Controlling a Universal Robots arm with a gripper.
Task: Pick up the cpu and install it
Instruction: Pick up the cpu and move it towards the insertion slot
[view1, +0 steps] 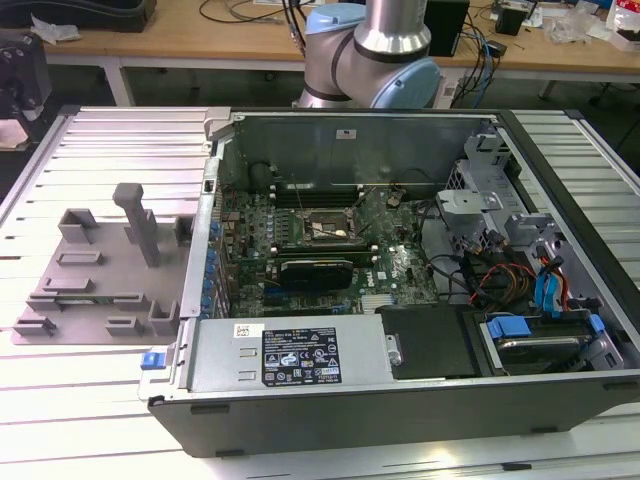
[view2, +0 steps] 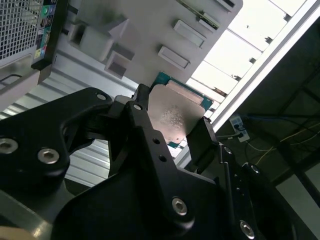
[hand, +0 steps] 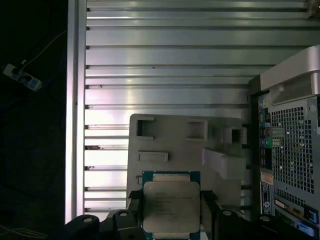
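The black gripper (hand: 171, 210) clamps the flat square cpu (hand: 171, 197) (dull silvery lid, green rim); its fingers (hand: 209, 212) hide the side edges.

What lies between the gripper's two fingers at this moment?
The cpu, clamped at two opposite edges by the gripper; nothing else sits there, as both wrist views show.

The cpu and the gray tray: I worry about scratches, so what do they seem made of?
The cpu: a metal lid, by its dull silvery sheen, on a green board, likely laminate. The gray tray: matte, uniform gray with moulded pockets, probably plastic.
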